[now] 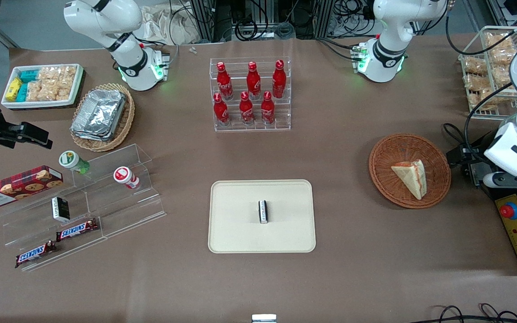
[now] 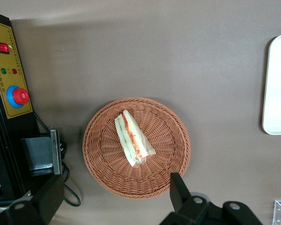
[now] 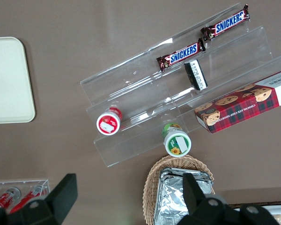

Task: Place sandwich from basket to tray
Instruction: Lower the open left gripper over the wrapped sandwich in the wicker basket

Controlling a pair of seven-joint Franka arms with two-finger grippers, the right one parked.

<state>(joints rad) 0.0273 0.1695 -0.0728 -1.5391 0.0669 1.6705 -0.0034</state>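
The sandwich, a wrapped wedge with red and green filling, lies in the round reddish-brown basket toward the working arm's end of the table. The left wrist view looks down on the sandwich in the basket. My left gripper hovers above the table beside the basket's rim. It is open wide and empty. The beige tray lies mid-table, apart from the basket, and its edge shows in the left wrist view. A small black-and-white packet lies on the tray.
A yellow control box with a red button and cables sit next to the gripper. A rack of red bottles stands farther from the camera than the tray. A white wire rack basket and an acrylic snack shelf stand at the table's ends.
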